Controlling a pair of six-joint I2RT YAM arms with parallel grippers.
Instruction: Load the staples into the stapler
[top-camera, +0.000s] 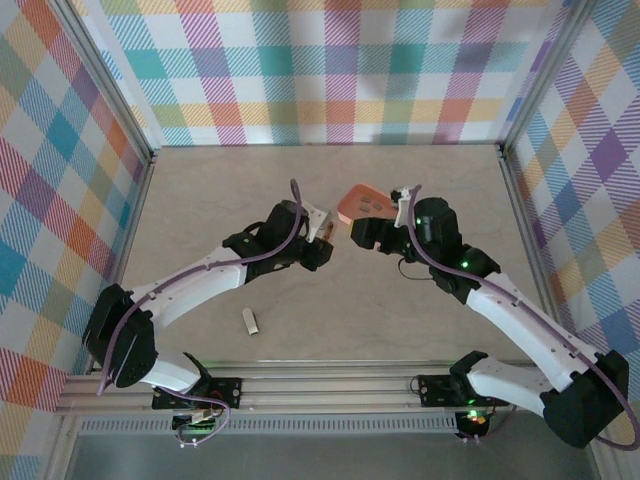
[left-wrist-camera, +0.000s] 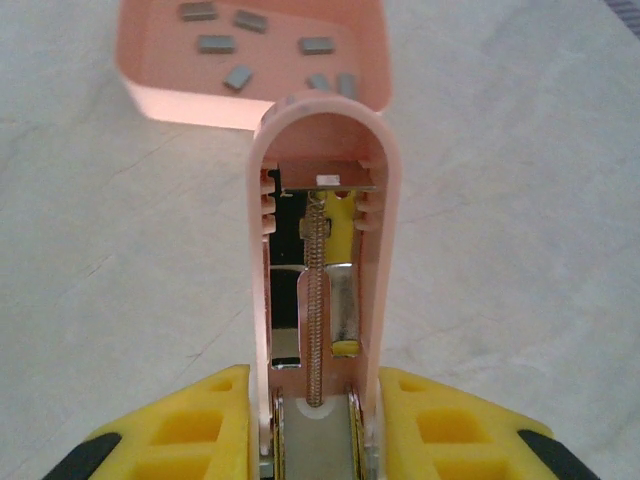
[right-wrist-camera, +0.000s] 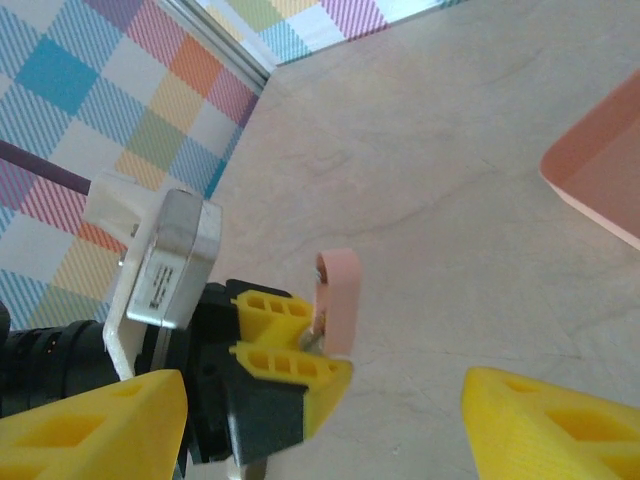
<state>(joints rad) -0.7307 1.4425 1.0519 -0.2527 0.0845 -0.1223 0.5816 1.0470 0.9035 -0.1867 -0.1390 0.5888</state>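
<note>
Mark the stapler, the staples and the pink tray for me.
stapler (left-wrist-camera: 320, 280): left wrist view, on the spring in its open channel.
staples (left-wrist-camera: 216, 44): left wrist view, on one grey strip.
tray (left-wrist-camera: 190, 102): left wrist view, on its near wall.

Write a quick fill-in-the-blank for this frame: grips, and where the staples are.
1. The left gripper is shut on the pink ___.
2. The right gripper is ___, with nothing between its fingers.
3. The staples lie loose in the ___.
Missing words: stapler; open; tray.
</note>
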